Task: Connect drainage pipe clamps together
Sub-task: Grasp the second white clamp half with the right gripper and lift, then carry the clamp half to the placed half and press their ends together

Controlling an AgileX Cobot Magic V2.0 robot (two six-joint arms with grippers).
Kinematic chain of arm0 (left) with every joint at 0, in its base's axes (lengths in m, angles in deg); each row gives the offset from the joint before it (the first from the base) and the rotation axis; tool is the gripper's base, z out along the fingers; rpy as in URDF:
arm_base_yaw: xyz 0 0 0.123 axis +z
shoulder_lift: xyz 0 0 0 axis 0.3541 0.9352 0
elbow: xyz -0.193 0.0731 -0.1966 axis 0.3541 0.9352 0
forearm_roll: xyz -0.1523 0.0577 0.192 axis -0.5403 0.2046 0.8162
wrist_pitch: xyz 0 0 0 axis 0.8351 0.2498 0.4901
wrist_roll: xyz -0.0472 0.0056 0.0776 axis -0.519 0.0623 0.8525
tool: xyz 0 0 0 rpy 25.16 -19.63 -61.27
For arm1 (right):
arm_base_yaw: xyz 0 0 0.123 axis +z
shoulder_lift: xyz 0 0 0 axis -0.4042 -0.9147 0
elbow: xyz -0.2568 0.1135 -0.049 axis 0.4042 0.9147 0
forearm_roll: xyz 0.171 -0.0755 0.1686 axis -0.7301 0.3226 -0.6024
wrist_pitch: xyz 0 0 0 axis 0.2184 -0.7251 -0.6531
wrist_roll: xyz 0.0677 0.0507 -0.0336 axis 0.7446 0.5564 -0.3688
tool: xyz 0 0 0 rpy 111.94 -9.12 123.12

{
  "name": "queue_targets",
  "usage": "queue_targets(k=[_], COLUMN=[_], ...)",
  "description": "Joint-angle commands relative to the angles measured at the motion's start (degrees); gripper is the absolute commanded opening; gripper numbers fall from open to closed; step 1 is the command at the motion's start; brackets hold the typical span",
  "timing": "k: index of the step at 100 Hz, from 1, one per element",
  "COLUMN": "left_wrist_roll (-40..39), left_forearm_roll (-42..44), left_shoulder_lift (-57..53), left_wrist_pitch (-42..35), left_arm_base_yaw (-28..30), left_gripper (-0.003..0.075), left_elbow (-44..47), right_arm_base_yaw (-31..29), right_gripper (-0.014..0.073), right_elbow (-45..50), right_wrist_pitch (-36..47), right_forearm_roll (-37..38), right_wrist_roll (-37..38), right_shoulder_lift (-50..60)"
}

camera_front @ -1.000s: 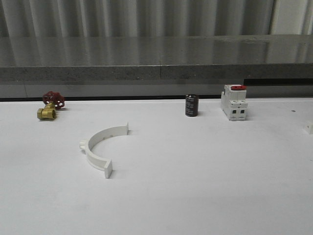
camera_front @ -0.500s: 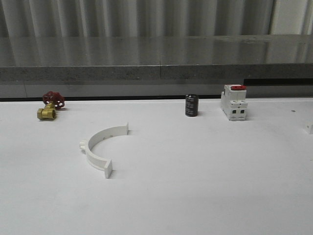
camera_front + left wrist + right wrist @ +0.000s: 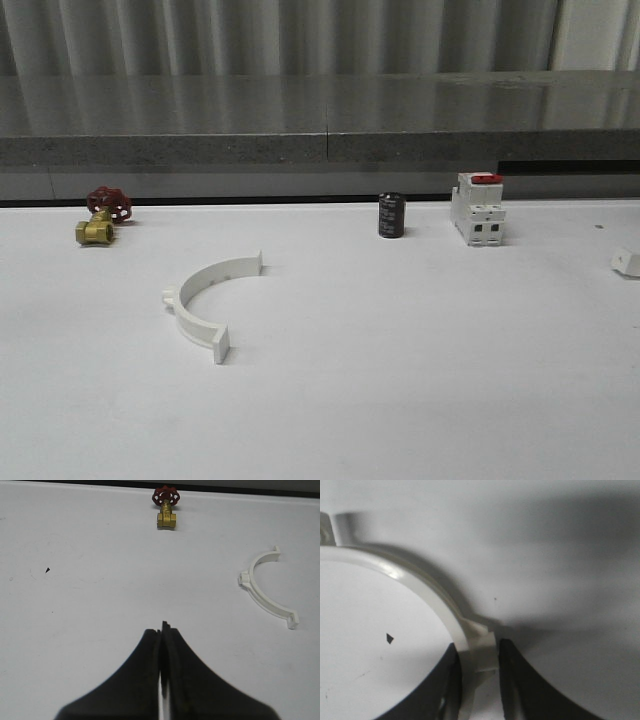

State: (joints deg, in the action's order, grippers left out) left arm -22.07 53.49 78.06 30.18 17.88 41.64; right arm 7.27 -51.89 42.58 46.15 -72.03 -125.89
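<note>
One drainage pipe clamp (image 3: 172, 298), a white half-ring, lies flat on the white table left of centre; the left wrist view has it as clamp (image 3: 244, 578), off to one side of my left gripper (image 3: 161, 630). That gripper is shut with nothing in it, over bare table. The other clamp half (image 3: 415, 582) is in my right gripper (image 3: 479, 656), which is shut on its outer ear. A white tip of that clamp (image 3: 625, 261) pokes in at the front view's far right edge.
A brass valve with a red handwheel (image 3: 100, 217) sits at the back left. A dark cylinder (image 3: 391, 215) and a white breaker with a red switch (image 3: 478, 209) stand at the back right. A grey ledge (image 3: 320, 150) runs behind the table.
The white clamp tip at the right edge has come slightly further left into the front view and looks tilted. The clamp on the table has not moved.
</note>
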Motion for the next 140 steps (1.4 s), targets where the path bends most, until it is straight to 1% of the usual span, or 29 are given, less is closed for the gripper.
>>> queue_targets(k=[1,20,32,40,47,52,56,58,59,65,66,67,68,69,71,75,80,83,87,96,119,140], left_wrist_roll=[0.0,0.0,0.0,0.0,0.0,0.0,0.0,0.0,0.0,0.0,0.0,0.0,0.0,0.0,0.0,0.0,0.0,0.0,0.0,0.0,0.0,0.0], left_forearm_roll=[-0.7,-0.7,-0.7,-0.7,-0.7,-0.7,-0.7,-0.7,-0.7,-0.7,-0.7,-0.7,-0.7,-0.7,-0.7,-0.7,-0.7,-0.7,-0.7,-0.7,-0.7,-0.7], left_shoulder_lift=[0.2,0.2,0.2,0.2,0.2,0.2,0.2,0.2,0.2,0.2,0.2,0.2,0.2,0.2,0.2,0.2,0.2,0.2,0.2,0.2,0.2,0.2], left_wrist_pitch=[-3.8,-3.8,-3.8,-3.8,-3.8,-3.8,-3.8,-3.8,-3.8,-3.8,-3.8,-3.8,-3.8,-3.8,-3.8,-3.8,-3.8,-3.8,-3.8,-3.8,-3.8,-3.8], left_arm_base_yaw=[0.0,0.0,0.0,0.0,0.0,0.0,0.0,0.0,0.0,0.0,0.0,0.0,0.0,0.0,0.0,0.0,0.0,0.0,0.0,0.0,0.0,0.0], left_gripper=[-0.002,-0.002,-0.002,-0.002,-0.002,-0.002,-0.002,-0.002,-0.002,-0.002,-0.002,-0.002,-0.002,-0.002,-0.002,-0.002,-0.002,-0.002,-0.002,-0.002,-0.002,-0.002], left_elbow=[-1.6,-1.6,-1.6,-1.6,-1.6,-1.6,-1.6,-1.6,-1.6,-1.6,-1.6,-1.6,-1.6,-1.6,-1.6,-1.6,-1.6,-1.6,-1.6,-1.6,-1.6,-1.6], right_arm_base_yaw=[-0.4,-0.4,0.0,1.5,3.9,6.5,9.2,10.7,11.2,16.3,17.6,17.6,19.5,19.5,21.5,26.3,30.9,32.9,37.0,42.1,47.1,51.4], right_gripper=[0.0079,0.008,0.008,0.008,0.008,0.008,0.008,0.008,0.008,0.008,0.008,0.008,0.008,0.008,0.008,0.008,0.008,0.008,0.008,0.008,0.008,0.008], right_elbow=[-1.6,-1.8,-3.0,-4.5,-4.9,-4.9,-4.9,-4.9,-4.9,-4.9,-4.9,-4.9,-4.9,-5.0,-5.0,-5.2,-5.2,-5.2,-5.3,-6.4,-13.3,-20.1], right_wrist_pitch=[0.3,-0.9,-2.3,-4.5,-5.1,-5.0,-5.0,-5.0,-5.0,-5.1,-5.1,-5.2,-5.3,-5.4,-5.7,-6.3,-6.5,-6.6,-5.8,-4.1,-5.3,-6.7], right_forearm_roll=[-0.6,-0.9,-4.6,-8.3,-8.0,-6.8,-4.8,-3.5,-2.9,2.8,4.3,5.1,6.6,6.6,8.8,14.1,18.3,19.6,22.3,24.6,24.4,24.4], right_wrist_roll=[-0.2,-0.2,-0.2,2.1,4.8,7.5,11.2,14.5,14.5,24.9,26.0,27.1,29.3,30.3,32.5,39.5,45.8,49.1,53.5,61.0,66.1,67.4], right_shoulder_lift=[2.6,2.6,3.0,4.0,5.4,6.5,7.4,7.9,8.1,9.1,9.2,9.2,9.3,9.3,9.4,9.4,9.4,9.4,9.4,8.4,2.1,-3.8])
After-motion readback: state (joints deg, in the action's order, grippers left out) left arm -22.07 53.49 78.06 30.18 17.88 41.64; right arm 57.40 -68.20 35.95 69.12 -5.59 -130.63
